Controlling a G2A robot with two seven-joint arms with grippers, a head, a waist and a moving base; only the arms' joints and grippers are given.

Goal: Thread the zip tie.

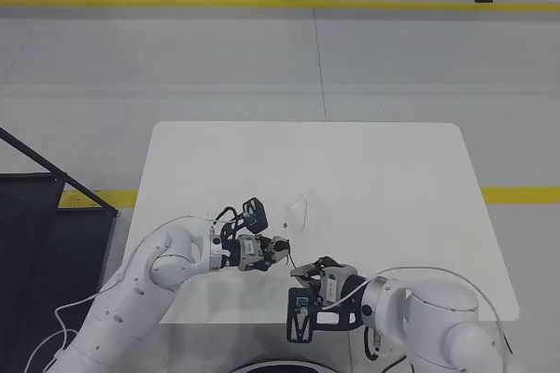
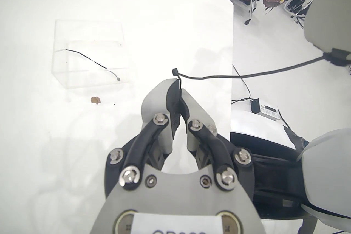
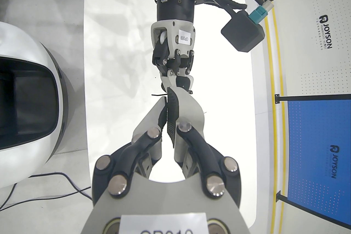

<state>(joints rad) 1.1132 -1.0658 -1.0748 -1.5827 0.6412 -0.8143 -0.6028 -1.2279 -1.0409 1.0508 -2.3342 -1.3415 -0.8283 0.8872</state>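
My left gripper is shut on a thin black zip tie, whose square head sticks out just past the fingertips. In the top view this gripper hangs over the table's front middle. My right gripper sits a short gap away from the left gripper. Its pads are pressed together, and a short black end of the zip tie juts out beside them. In the top view the right gripper is just in front of the left one.
A clear plastic box lies on the white table behind the grippers, with a second black zip tie inside. A small brown scrap lies near it. The table's front edge is close below both wrists.
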